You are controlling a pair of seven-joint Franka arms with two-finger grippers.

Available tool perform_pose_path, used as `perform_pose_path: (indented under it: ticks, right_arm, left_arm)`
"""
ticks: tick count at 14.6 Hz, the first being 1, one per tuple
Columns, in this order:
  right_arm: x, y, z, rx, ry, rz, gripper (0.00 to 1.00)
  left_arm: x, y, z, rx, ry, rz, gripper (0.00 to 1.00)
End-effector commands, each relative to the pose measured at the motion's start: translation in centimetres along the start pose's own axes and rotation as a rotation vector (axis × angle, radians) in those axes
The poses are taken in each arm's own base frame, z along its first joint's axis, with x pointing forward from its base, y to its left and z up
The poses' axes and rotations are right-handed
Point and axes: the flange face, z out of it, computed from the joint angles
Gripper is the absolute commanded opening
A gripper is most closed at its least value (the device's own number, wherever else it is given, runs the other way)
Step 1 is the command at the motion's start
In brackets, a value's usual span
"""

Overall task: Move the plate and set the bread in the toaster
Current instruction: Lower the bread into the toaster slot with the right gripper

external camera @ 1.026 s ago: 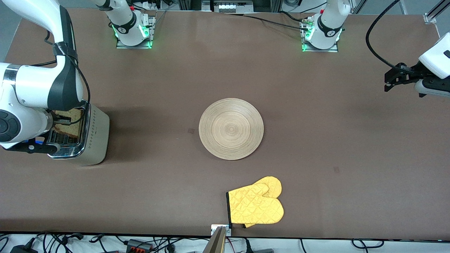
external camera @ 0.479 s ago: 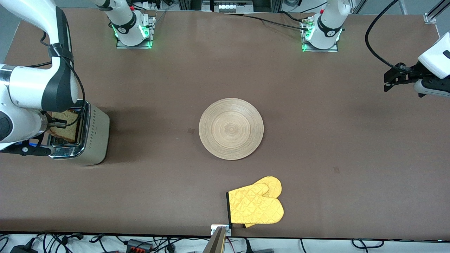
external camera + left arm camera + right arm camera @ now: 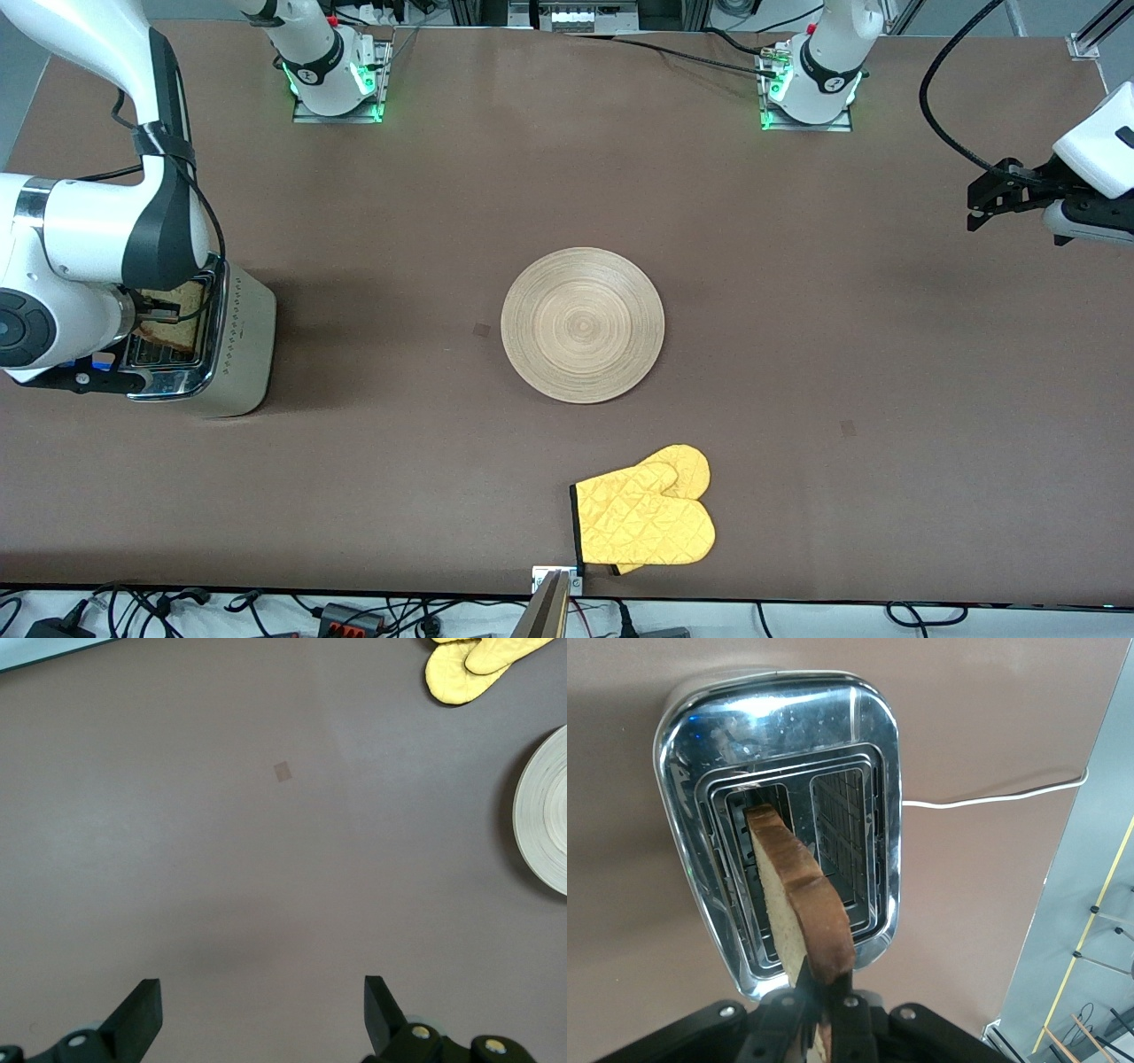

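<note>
The slice of bread (image 3: 799,904) is pinched edge-on in my right gripper (image 3: 829,1005), which is shut on it directly above the toaster (image 3: 873,771). Its lower end dips into one of the two slots. In the front view the bread (image 3: 177,326) shows over the toaster (image 3: 239,354) at the right arm's end of the table, with the right gripper (image 3: 164,310) partly hidden by the arm. The round wooden plate (image 3: 582,324) lies bare at mid-table. My left gripper (image 3: 982,202) hangs open over the left arm's end of the table, holding nothing, its fingertips (image 3: 142,1010) wide apart.
A yellow oven mitt (image 3: 645,518) lies near the table's front edge, nearer to the front camera than the plate. The toaster's white cord (image 3: 992,797) trails across the table. The plate's rim (image 3: 542,828) and the mitt (image 3: 469,660) show in the left wrist view.
The right arm has shifted slightly over the toaster, and the bread now sits a little lower into the slot. The left arm has not moved.
</note>
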Motion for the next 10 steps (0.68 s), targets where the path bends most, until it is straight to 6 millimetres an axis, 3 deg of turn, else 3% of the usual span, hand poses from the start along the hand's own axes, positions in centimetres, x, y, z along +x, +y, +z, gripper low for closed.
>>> perform_pose_path:
  ticks: [1, 8, 9, 10]
  right_arm:
    - [-0.1, 0.1, -0.4, 0.019, 0.022, -0.004, 0.0]
    - [0.9, -0.7, 1.8, 0.062, 0.016, -0.015, 0.0]
    - [0.9, -0.7, 2.0, 0.062, 0.014, -0.016, 0.11]
    - [0.9, -0.5, 2.1, 0.063, 0.011, -0.015, 0.45]
  left_arm:
    - [-0.2, 0.1, -0.8, -0.016, 0.017, 0.021, 1.0]
    - [-0.3, -0.1, -0.8, -0.017, 0.015, 0.018, 1.0]
    - [-0.3, 0.0, -0.8, -0.017, 0.015, 0.02, 1.0]
    - [-0.3, -0.1, -0.8, -0.016, 0.017, 0.018, 1.0]
